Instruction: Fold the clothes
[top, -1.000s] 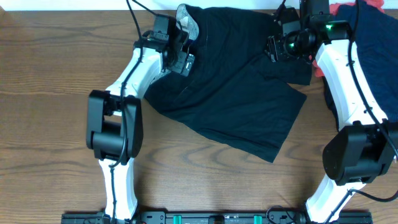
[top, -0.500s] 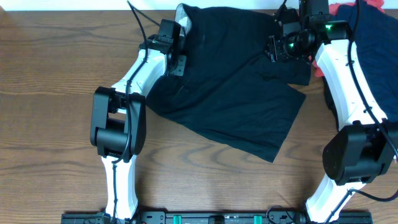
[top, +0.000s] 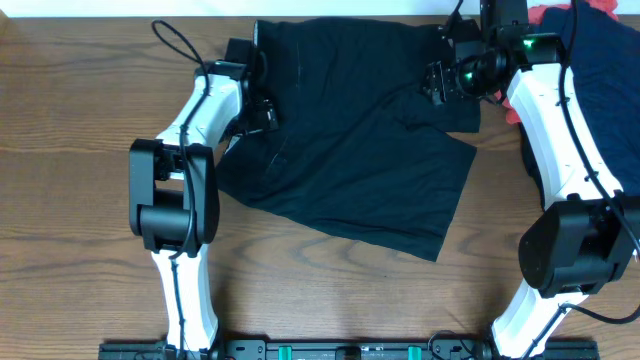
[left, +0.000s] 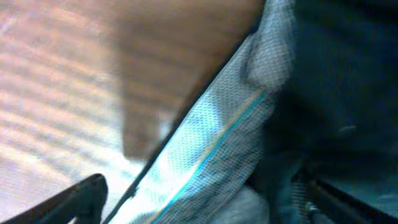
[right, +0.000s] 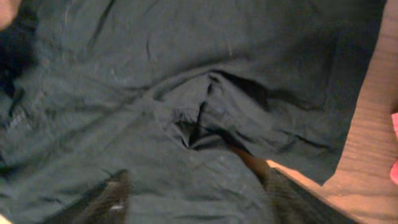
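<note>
Lying spread across table (top: 80, 200) at 12 o'clock, black shorts (top: 350, 150), rumpled, lining showing | bare wood opening toward 6 and 9 | left gripper (top: 262, 108) open at shorts' left edge | right gripper (top: 440, 82): open.

matt black cloth shorts (top: 350, 140) with mesh lining (left: 211, 149) on grained wood table (top: 70, 200).

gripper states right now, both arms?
Left gripper: at the left edge of the black shorts; open.
Right gripper: over the shorts' upper right; open too.
</note>
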